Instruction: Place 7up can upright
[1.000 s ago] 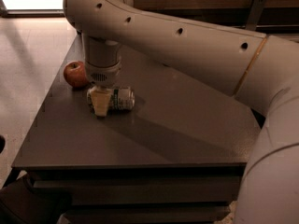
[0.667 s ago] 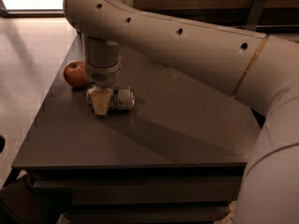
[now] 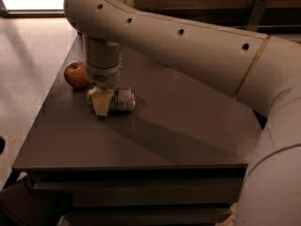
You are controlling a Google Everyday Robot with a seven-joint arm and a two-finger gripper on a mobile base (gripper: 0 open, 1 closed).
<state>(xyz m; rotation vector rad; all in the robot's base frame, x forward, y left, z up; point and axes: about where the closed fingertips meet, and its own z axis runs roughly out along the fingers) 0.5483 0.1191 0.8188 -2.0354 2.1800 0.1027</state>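
The 7up can (image 3: 122, 99) lies on its side on the dark table (image 3: 178, 131), at the left part of the top, its whitish body with green print pointing right. My gripper (image 3: 100, 106) hangs straight down from the wrist and sits at the can's left end, down at the table surface, covering that end of the can. The big cream arm reaches in from the right across the upper part of the view.
A red apple (image 3: 75, 75) rests on the table just left of and behind the gripper, close to the left edge. The table's front edge runs along the bottom, with a shelf under it. Light floor lies to the left.
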